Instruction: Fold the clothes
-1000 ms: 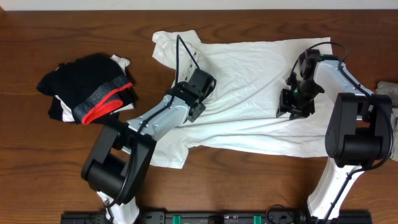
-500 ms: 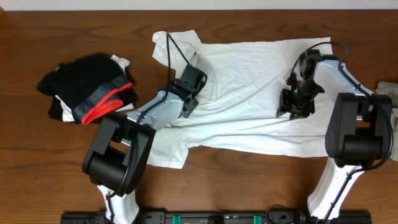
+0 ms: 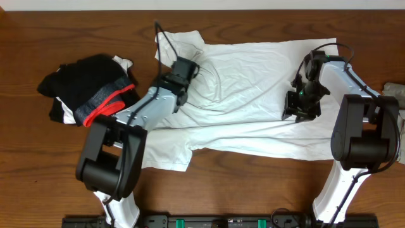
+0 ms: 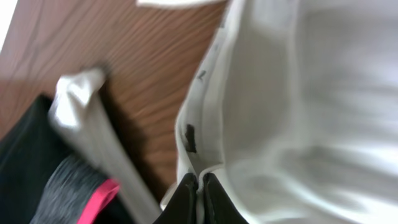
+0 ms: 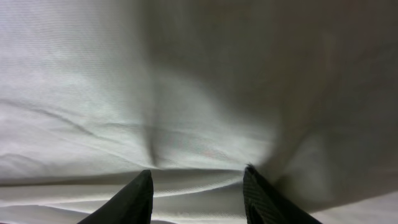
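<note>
Since a second ago our left gripper (image 3: pixel 183 68) has slid up and left across the white T-shirt (image 3: pixel 253 69), and we see its fingers pressed together on a fold. Our right gripper (image 3: pixel 299 106) rests spread-fingered on the T-shirt, which lies spread over the table (image 3: pixel 253 190).

T-shirt (image 3: pixel 253 95) recorded as plain white, shaded greyer in the folds; a small black mark (image 4: pixel 189 138) noted on its hem; heap of garments (image 3: pixel 82 88) seen as black, with a band (image 3: pixel 104 101) of speckled grey edged in red; table (image 3: pixel 38 164) logged as dark brown wood, grained; left arm (image 3: pixel 152 104) silver-grey, right arm (image 3: pixel 345 76) white, both fitted with black parts.
</note>
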